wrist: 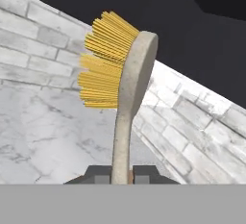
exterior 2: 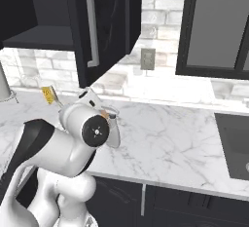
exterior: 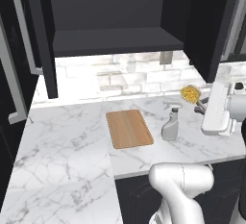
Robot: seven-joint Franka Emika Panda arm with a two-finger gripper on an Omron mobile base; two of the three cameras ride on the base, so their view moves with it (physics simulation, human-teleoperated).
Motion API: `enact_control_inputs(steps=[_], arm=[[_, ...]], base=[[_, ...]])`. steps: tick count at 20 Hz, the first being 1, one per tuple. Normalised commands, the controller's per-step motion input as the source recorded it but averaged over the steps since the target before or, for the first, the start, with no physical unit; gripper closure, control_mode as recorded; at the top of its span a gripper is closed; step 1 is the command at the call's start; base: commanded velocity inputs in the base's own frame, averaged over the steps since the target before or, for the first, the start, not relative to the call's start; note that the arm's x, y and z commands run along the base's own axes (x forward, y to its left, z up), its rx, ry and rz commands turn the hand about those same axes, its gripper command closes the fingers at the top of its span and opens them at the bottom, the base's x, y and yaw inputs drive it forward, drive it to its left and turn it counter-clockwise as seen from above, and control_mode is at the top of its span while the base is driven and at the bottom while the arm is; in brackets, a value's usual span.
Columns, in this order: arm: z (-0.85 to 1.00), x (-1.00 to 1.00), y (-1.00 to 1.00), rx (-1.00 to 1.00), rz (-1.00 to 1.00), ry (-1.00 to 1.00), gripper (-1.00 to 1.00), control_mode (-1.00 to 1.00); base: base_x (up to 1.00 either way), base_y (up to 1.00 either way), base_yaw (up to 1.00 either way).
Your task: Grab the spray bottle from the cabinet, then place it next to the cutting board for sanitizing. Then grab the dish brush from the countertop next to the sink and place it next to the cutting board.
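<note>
My gripper (wrist: 121, 172) is shut on the thin pale handle of the dish brush (wrist: 126, 98), whose yellow bristles point left in the hand view. In the left base view the brush (exterior: 190, 93) hangs above the marble countertop (exterior: 67, 141), just right of the spray bottle (exterior: 171, 122). The pale bottle stands upright beside the right edge of the wooden cutting board (exterior: 129, 128). Above them the dark cabinet (exterior: 115, 38) stands open, its shelf bare. From the right base view the brush head (exterior 2: 47, 94) peeks out past the arm.
The open cabinet doors (exterior: 211, 26) hang out over the counter on both sides. A brick backsplash with an outlet (exterior 2: 147, 59) runs behind. The dark sink (exterior 2: 233, 145) lies far right. The arm's own elbow (exterior 2: 95, 131) covers much of the work area.
</note>
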Motion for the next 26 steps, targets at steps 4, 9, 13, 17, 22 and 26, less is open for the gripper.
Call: enact_control_inputs(steps=[4,9,13,17,22,26], arm=[[-0.29,0.35,0.95,0.0,0.04,-0.01,1.0,-1.0],[-0.11,-0.65,0.14,0.0,0.0,-0.26,1.0,-1.0],[0.01,-1.0,0.23,0.01,0.0,-0.48,1.0,-1.0],[0.01,-0.8,0.82,0.0,0.0,-0.45,1.0,-1.0],[0.0,-0.25,1.0,-0.01,0.0,-0.35,1.0,-1.0],[-0.14,0.04,1.0,-0.11,-0.07,-0.21,1.0,-1.0]], base=[[0.0,0.0,0.0],[0.0,0.0,0.0],[0.0,0.0,0.0],[0.0,0.0,0.0],[0.0,0.0,0.0],[0.0,0.0,0.0]])
